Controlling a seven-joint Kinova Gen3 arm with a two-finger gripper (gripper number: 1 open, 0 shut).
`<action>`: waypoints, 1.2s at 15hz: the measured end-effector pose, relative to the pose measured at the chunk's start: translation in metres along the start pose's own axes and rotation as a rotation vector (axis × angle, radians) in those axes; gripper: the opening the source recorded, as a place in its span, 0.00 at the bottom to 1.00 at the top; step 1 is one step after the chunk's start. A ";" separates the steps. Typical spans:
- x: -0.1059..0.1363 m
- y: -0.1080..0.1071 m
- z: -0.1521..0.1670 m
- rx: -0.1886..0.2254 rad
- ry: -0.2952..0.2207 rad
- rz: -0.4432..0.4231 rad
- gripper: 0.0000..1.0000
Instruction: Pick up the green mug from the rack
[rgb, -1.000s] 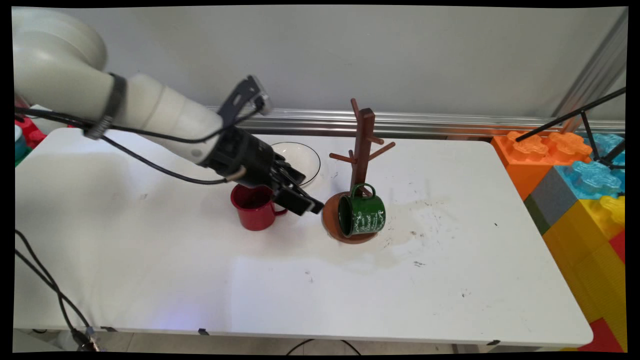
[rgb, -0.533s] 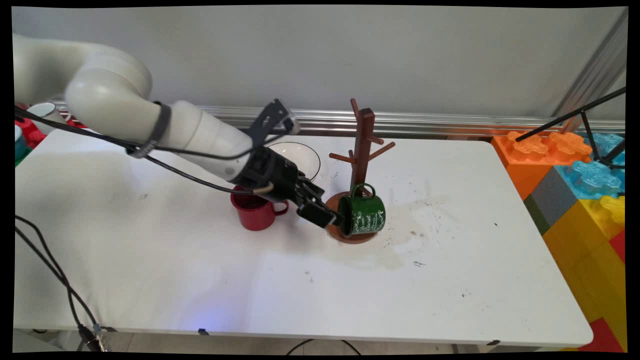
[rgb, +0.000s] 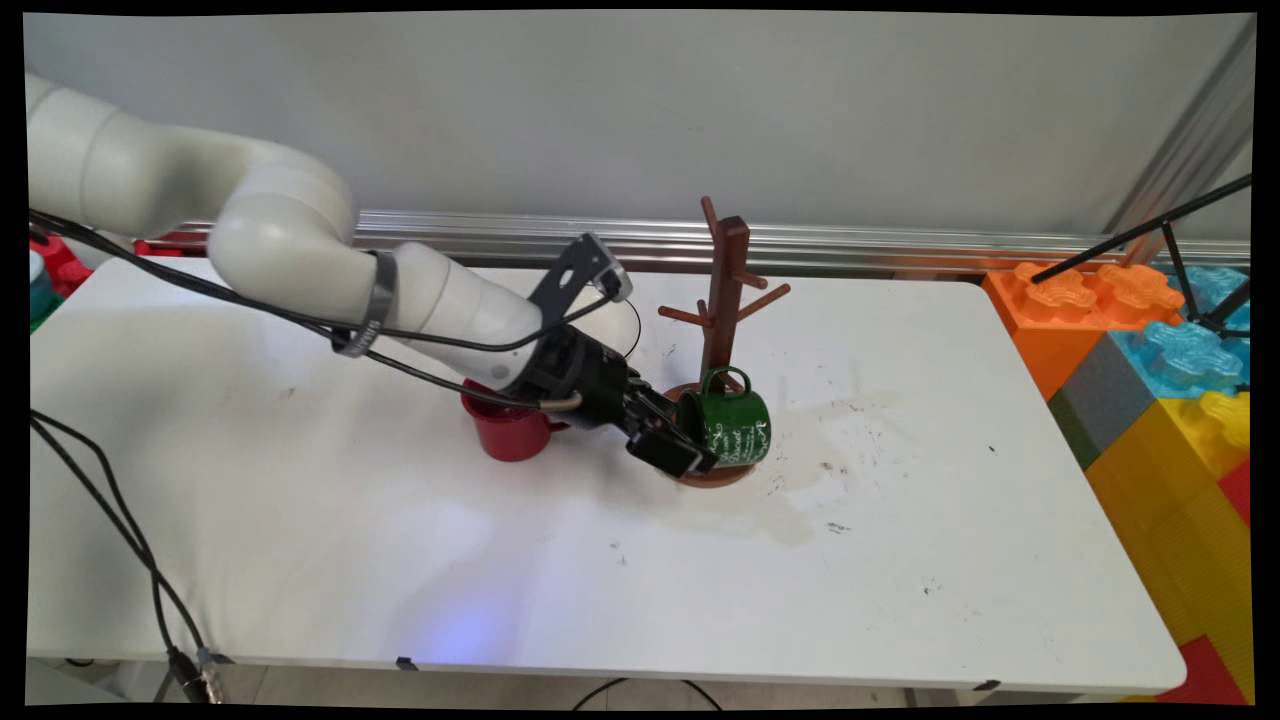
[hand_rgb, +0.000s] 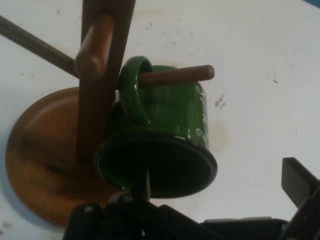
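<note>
Reaching past the red mug (rgb: 508, 432), we have brought our gripper (rgb: 690, 452) up to the green mug (rgb: 735, 425) on the mug tree (rgb: 724, 290), spread around its rim.

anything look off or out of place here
The green mug hangs sideways above the mug tree's round base, handle hooked on the lowest peg. The end effector is at its rim.
</note>
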 end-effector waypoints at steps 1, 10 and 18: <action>-0.001 -0.001 0.005 -0.002 0.006 -0.004 1.00; -0.012 -0.004 0.040 -0.019 0.053 -0.041 1.00; -0.015 -0.003 0.056 -0.042 0.102 -0.070 1.00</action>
